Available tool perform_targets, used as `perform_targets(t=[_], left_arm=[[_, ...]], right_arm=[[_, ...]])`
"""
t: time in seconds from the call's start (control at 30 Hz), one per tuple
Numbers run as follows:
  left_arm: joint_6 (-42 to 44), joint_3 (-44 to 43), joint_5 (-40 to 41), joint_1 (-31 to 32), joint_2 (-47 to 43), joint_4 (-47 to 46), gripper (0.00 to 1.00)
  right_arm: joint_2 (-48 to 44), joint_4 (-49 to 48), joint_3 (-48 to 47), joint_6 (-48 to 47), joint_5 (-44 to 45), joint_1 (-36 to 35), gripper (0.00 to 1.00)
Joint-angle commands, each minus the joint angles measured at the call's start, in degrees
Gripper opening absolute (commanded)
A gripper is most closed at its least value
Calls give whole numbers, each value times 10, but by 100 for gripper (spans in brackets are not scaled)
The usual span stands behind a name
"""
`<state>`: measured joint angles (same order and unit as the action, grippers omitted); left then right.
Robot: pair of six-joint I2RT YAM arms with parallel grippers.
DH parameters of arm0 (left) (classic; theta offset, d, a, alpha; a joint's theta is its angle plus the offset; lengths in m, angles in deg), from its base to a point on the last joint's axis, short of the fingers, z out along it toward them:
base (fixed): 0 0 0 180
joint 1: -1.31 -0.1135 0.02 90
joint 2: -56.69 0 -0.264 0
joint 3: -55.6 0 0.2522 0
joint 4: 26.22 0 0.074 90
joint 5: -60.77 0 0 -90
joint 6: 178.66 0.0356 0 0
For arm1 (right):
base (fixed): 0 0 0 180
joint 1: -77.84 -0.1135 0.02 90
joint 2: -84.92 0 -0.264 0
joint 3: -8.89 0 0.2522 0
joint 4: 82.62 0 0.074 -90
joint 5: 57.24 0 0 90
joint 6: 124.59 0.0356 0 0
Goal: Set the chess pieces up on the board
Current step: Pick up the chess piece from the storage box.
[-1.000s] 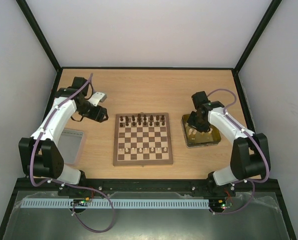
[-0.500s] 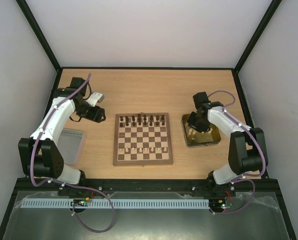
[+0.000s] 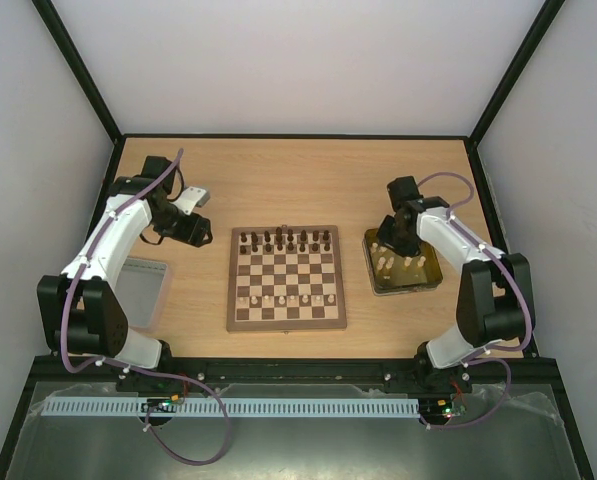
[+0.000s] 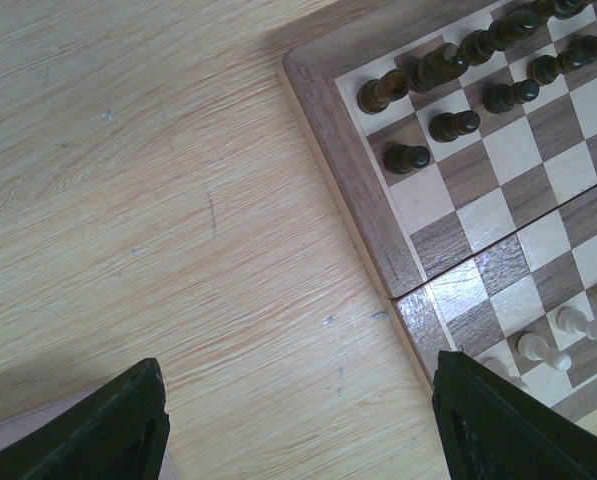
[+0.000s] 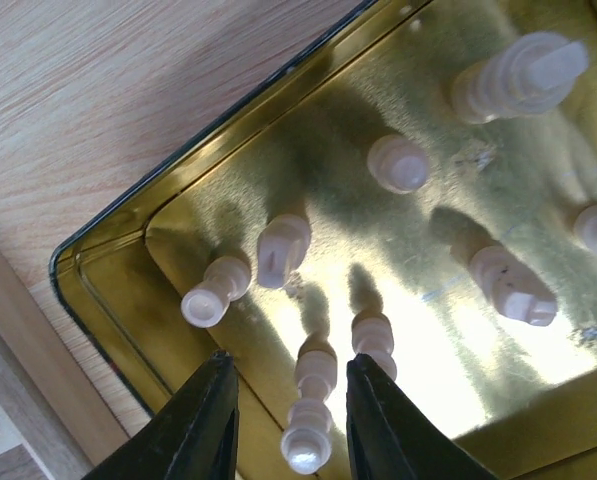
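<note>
The board point(image 3: 236, 320) lies mid-table, with dark chess pieces point(image 3: 283, 240) along its far rows and a row of cream ones point(image 3: 283, 298) nearer me. My left gripper point(image 3: 200, 232) hangs open over bare wood beside the board's far left corner point(image 4: 348, 150). Nothing lies between its fingers point(image 4: 128, 425). My right gripper point(image 5: 290, 400) is low over the yellow tray point(image 5: 118, 260). It is open, its jaws either side of an upright cream piece point(image 5: 313, 420), with a gap showing on each side. Several more cream pieces point(image 5: 278, 250) stand around it.
A grey translucent lid point(image 3: 143, 290) lies at the near left by the left arm's base. The tray point(image 3: 403, 287) sits just right of the board. Black frame posts and pale walls close in the table on three sides.
The right arm has drawn back toward the tray's far end, uncovering cream pieces that it hid. The left gripper has drifted slightly left, away from the board.
</note>
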<state>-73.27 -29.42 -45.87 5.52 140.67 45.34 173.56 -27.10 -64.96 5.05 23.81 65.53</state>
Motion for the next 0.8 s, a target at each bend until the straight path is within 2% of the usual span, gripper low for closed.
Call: perform_targets(t=[0.0,0.23,0.77], left_arm=[[-5,7,-1,-1,-8,8,73],[-8,9,-5,2,-9,3,73],[-11,16,-11,4,-16,-5,73]], right_arm=[[-14,14,10,10,30,30,29],[-30,19,37,16,24,85,29],[-37,22,50,15,38,116,29]])
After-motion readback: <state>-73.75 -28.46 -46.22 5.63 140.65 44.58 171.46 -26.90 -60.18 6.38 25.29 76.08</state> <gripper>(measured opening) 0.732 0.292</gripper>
